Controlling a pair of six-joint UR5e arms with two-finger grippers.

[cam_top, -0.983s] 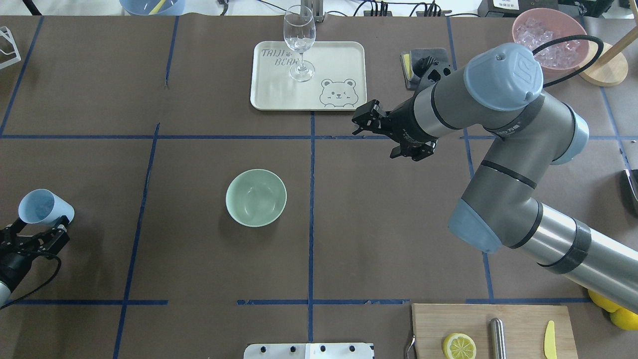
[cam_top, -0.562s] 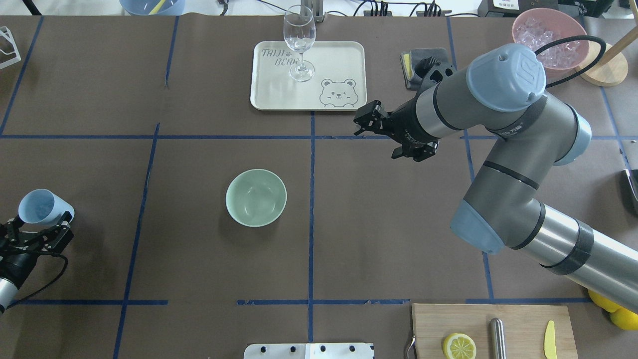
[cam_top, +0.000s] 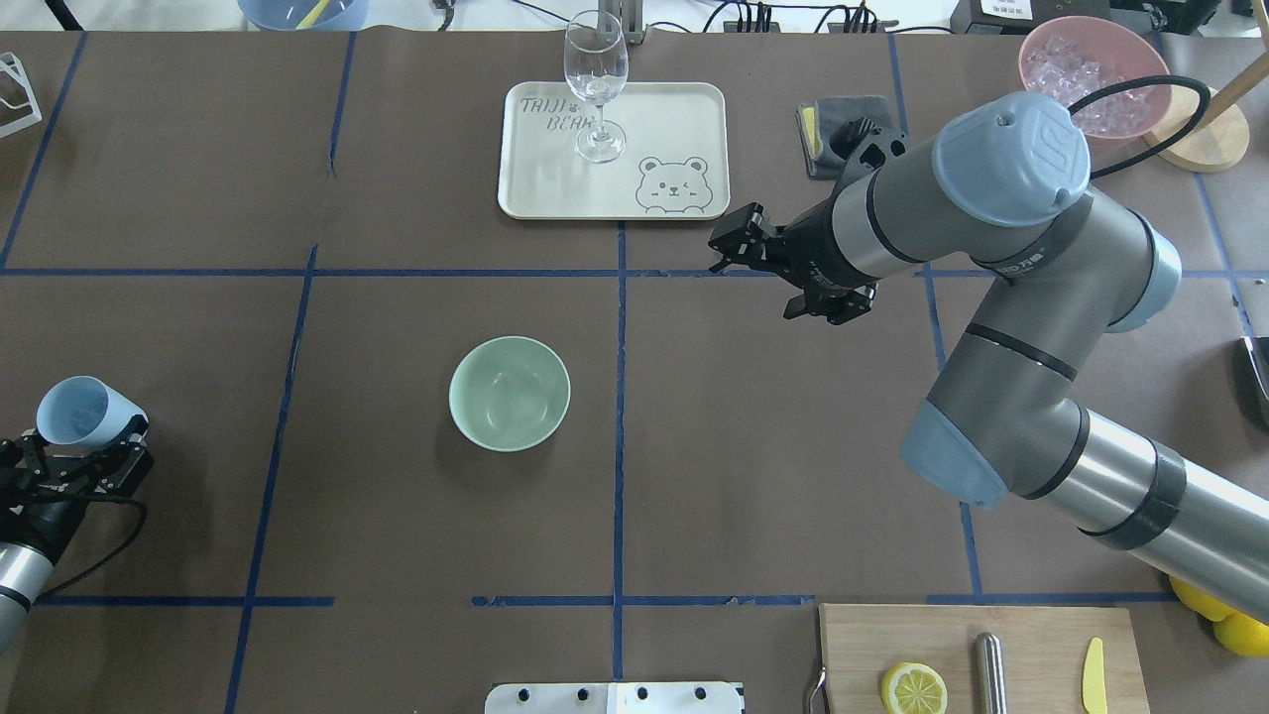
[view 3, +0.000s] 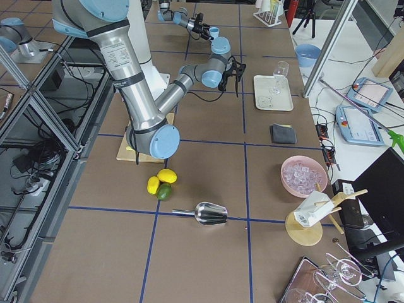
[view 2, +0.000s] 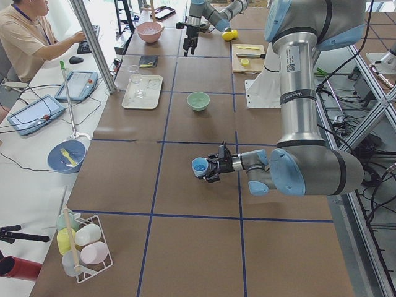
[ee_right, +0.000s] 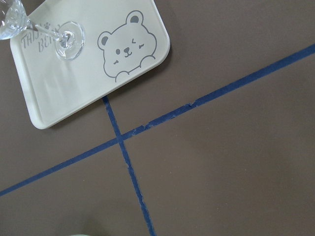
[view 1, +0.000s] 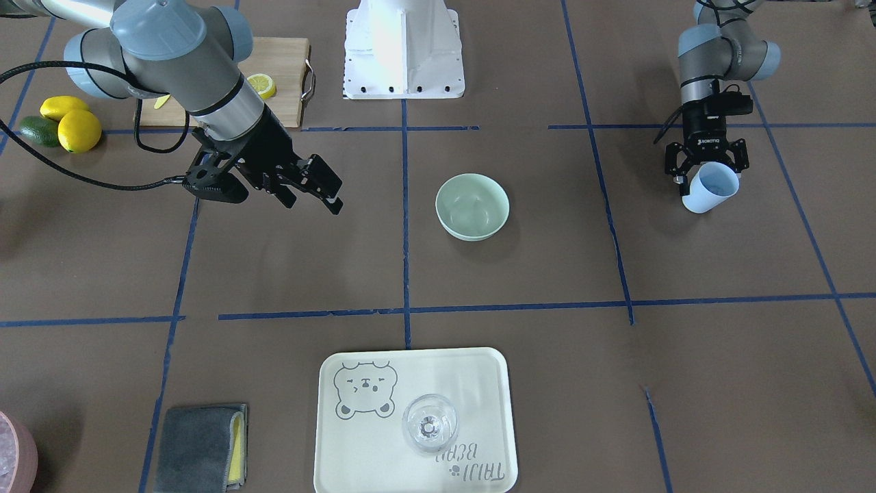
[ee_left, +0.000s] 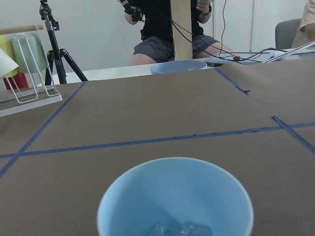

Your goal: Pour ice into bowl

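Well apart: bowl (cam_top: 509, 394), cup (cam_top: 79, 412) between open left fingers (cam_top: 127, 438); tray (cam_top: 674, 119), glass (cam_top: 596, 69) beyond.

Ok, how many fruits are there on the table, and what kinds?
whole yellow lemons: 2
cut lemon half, on the wooden board: 1
green fruit, beside the lemons: 1
Total: 4
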